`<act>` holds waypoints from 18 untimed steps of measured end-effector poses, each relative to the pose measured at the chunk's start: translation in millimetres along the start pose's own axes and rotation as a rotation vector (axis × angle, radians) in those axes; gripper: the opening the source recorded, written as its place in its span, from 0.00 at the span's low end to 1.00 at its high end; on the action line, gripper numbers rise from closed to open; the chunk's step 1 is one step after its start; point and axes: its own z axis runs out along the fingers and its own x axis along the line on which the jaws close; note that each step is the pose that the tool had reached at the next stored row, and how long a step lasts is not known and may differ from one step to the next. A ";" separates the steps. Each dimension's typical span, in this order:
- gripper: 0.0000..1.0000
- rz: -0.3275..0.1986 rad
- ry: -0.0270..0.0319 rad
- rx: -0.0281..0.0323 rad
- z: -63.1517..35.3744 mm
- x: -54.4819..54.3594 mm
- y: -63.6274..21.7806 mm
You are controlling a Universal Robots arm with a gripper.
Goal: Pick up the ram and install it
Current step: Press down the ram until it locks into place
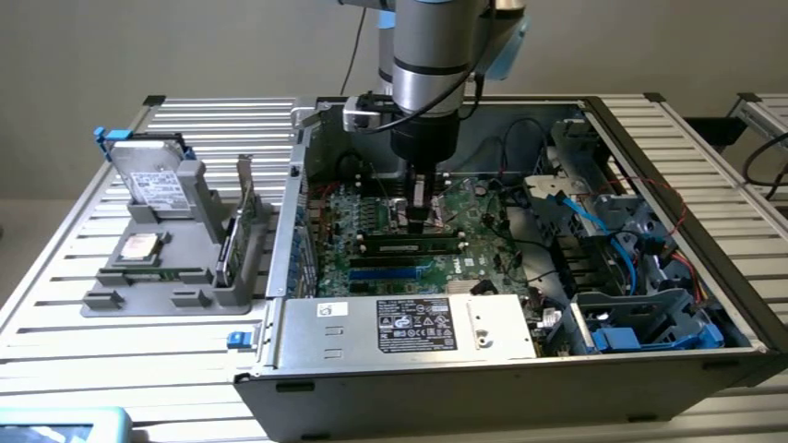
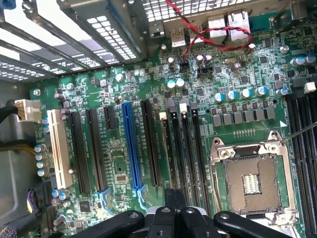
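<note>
Bench (image 1: 74, 305) of pale metal slats. At 9 o'clock of the open grey computer case (image 1: 407, 383) sits a grey plastic parts holder (image 1: 142, 300) carrying a silver hard drive (image 1: 154, 185) and an upright green expansion card (image 1: 247, 217). Inside the case, the black tool (image 1: 423, 220) hangs over the green motherboard (image 1: 369, 221), fingers pressed together, holding nothing visible. The ram (image 1: 411, 247), a long thin green stick with black chips, lies along the slots at 6 o'clock of the tool; contact cannot be told. Blue cables (image 1: 589, 221) at 3 o'clock.

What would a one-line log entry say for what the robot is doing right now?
hand: shut, low inside computer case | ram: lying along motherboard slots just below hand | contact: cannot tell
</note>
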 end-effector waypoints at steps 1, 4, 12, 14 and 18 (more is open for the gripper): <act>0.11 0.010 -0.0003 0.0001 0.0 0.0 0.0; 0.11 0.037 -0.0004 -0.0015 0.1 0.0 0.0; 0.11 0.117 -0.0027 0.0024 0.7 -0.4 0.0; 0.11 0.146 -0.0026 0.0003 0.8 -0.5 0.0; 0.11 0.202 -0.0026 -0.0034 1.0 -0.5 0.0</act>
